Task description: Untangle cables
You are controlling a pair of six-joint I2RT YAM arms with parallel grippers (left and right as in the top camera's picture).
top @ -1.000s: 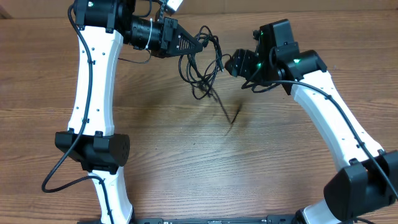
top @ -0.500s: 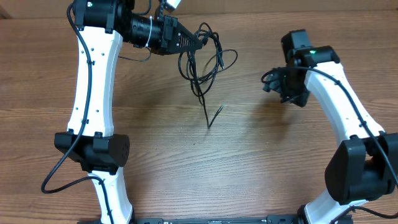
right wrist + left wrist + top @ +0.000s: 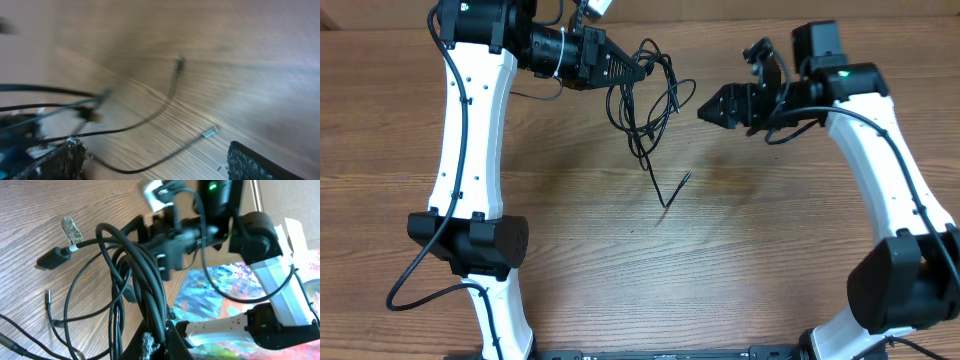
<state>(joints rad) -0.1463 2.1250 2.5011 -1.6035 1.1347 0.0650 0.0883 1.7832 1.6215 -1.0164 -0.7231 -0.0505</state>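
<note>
The cables (image 3: 650, 95) are hanging as one knotted clump at the far side of the desk (image 3: 770, 260), a little left of the middle. Several loops are crossing over each other, and one loose strand is trailing down toward the near side, its tip hanging above the wood. In the left wrist view the cables (image 3: 135, 275) are showing as thick loops bunched together, with a black plug with a silvery tip (image 3: 60, 255) sticking out to the left. The left gripper (image 3: 642, 68) is pinching the top of the clump between its fingers (image 3: 155, 342) and holding it up off the desk. The right gripper (image 3: 705, 112) is hovering just to the right of the clump, apart from it. Its fingers (image 3: 55, 160) are standing spread with nothing between them, and its blurred wrist view is showing only thin strands and a small silvery plug (image 3: 211, 131) hanging above the wood. Judging from this, the untangling is hardly begun: no cable is lying free and separate, and the loops are all needing to be pulled apart one by one. The crossings near the pinch look likely to tighten if a strand is tugged sideways. The thicker wires along the arms are running close by but are not mixed in, and the desk is bare around the clump.
</note>
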